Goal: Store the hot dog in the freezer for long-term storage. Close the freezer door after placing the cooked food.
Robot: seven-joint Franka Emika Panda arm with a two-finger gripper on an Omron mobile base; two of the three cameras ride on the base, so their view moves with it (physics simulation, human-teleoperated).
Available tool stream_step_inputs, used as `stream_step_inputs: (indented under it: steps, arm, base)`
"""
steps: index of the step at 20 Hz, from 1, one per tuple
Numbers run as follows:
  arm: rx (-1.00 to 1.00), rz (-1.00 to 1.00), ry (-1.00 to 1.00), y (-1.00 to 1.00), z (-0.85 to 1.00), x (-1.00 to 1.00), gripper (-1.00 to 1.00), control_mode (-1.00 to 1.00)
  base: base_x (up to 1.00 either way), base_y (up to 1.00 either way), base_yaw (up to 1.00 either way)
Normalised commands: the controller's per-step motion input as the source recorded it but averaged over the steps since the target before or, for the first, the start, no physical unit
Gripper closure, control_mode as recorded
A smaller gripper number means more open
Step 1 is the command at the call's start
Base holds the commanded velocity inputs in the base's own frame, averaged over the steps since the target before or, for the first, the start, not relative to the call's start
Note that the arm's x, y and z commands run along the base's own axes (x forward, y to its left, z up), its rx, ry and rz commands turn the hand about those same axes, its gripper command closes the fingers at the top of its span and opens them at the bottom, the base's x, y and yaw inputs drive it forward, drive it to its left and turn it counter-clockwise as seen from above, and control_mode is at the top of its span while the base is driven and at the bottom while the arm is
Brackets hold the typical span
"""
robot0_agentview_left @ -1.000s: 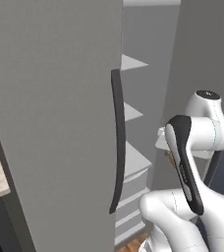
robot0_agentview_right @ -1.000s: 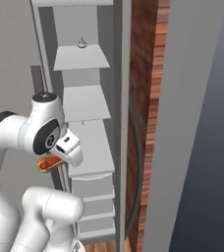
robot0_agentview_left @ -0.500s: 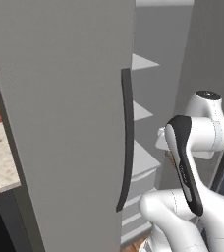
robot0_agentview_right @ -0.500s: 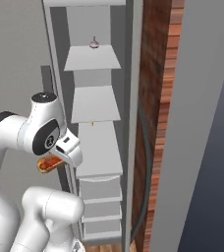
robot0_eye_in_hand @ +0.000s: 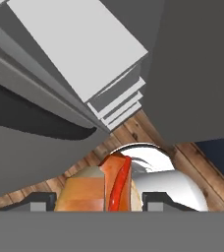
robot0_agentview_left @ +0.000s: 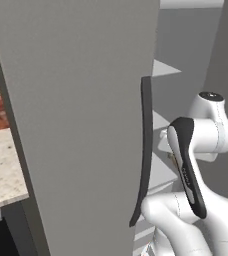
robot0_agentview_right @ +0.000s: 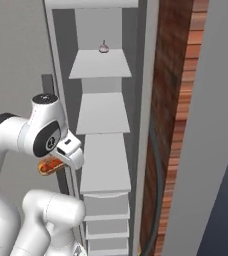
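Between your gripper's point(robot0_eye_in_hand: 98, 199) two dark fingertips, the hot dog point(robot0_eye_in_hand: 100, 188) sat clamped, its red sausage showing between tan bun halves. You held it beside the arm, outside the freezer point(robot0_agentview_right: 106, 150), whose white shelves point(robot0_agentview_right: 100, 65) stood exposed. On the top shelf's rear edge sat a small pale item point(robot0_agentview_right: 103, 48). Far right, the freezer door point(robot0_agentview_right: 208, 150) stood open.

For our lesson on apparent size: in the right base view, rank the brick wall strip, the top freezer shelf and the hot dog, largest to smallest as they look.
1. Brick wall strip
2. Top freezer shelf
3. Hot dog
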Motion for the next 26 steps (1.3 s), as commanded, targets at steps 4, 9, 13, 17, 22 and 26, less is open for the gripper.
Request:
stream_step_inputs:
  steps: [4,9,13,17,22,26]
  arm:
    - [0.0,0.0,0.0,0.0,0.0,0.0,1.0,1.0]
    - [0.0,0.0,0.0,0.0,0.0,0.0,1.0,1.0]
    - [0.0,0.0,0.0,0.0,0.0,0.0,1.0,1.0]
    - [0.0,0.0,0.0,0.0,0.0,0.0,1.0,1.0]
    - [0.0,0.0,0.0,0.0,0.0,0.0,1.0,1.0]
    - [0.0,0.0,0.0,0.0,0.0,0.0,1.0,1.0]
  base:
    - [0.01,-0.33,0.04]
    - [0.0,-0.44,0.04]
    - [0.0,-0.47,0.05]
    - [0.0,-0.26,0.05]
    - [0.0,-0.02,0.04]
    - [0.0,0.0,0.04]
